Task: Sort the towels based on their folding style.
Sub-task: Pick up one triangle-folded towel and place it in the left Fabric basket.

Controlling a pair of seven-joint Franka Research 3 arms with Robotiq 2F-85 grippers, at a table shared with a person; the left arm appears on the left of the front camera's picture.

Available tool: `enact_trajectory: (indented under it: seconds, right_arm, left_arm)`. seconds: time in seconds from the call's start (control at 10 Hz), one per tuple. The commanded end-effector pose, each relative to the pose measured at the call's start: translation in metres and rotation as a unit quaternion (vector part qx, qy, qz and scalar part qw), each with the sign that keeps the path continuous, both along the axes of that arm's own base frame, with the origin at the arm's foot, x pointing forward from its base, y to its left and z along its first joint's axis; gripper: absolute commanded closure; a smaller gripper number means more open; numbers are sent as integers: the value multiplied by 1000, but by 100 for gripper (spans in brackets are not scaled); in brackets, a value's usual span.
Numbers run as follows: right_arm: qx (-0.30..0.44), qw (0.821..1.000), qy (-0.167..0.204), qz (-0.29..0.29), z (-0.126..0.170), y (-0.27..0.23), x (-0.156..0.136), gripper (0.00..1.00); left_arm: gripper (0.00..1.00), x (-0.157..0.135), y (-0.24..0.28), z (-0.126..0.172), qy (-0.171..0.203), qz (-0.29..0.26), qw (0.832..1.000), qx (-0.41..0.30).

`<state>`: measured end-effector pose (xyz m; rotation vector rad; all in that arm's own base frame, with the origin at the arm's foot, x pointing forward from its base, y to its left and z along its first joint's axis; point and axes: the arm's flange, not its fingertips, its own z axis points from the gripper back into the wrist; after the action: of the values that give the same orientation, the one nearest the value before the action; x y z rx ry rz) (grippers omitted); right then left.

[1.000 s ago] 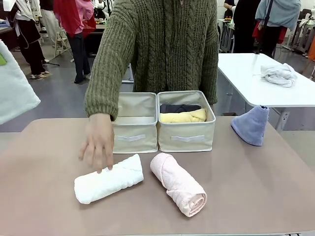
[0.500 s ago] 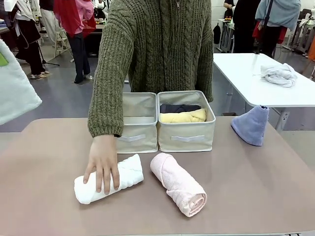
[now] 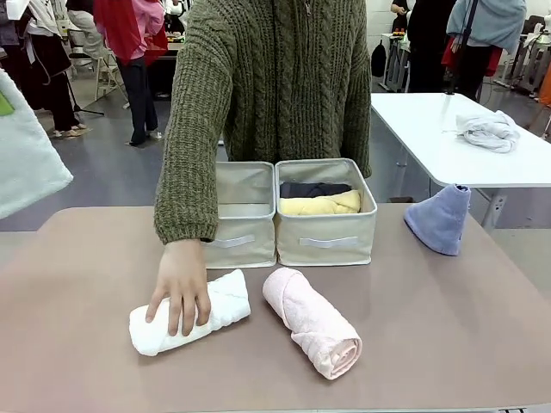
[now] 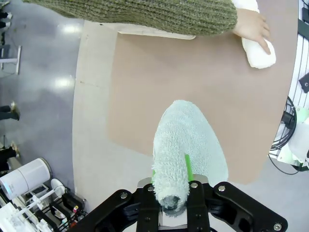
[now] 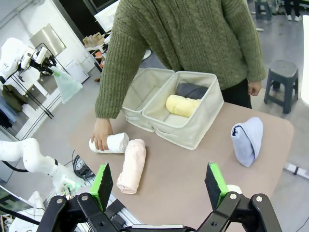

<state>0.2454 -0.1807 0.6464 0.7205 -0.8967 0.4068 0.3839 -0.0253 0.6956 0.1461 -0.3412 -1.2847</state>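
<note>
The left gripper (image 4: 170, 174) clamped the pale green cone (image 4: 193, 140), well left of the bins (image 3: 325, 243); the right gripper (image 5: 159, 186) stood open. Just in front of the bins, a person's hand (image 3: 181, 288) rested on the white roll (image 3: 225, 305) beside the pink roll (image 3: 312, 334).

A: How is the light?
B: Bright and even, from overhead. The pink towel (image 3: 312, 334) throws only a faint, soft shadow on the worktop (image 3: 448, 344).
A: Any glare?
B: Lamps mirror as white spots on the floor (image 4: 43, 111) in the left wrist view.
A: Sharpness?
B: The front view is crisp, and the loops of the pale green towel (image 4: 186, 150) read clearly. Both wrist views bow straight edges near their borders.
</note>
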Motion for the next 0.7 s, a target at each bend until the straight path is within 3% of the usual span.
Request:
enact_trajectory:
  seconds: [0.0,0.6]
  right_arm:
    - [4,1000,-4,7,-1,1,1,0]
    - [4,1000,-4,7,-1,1,1,0]
  left_arm:
    - [83,-3,1,2,-3,0,1000,4]
    - [83,-3,1,2,-3,0,1000,4]
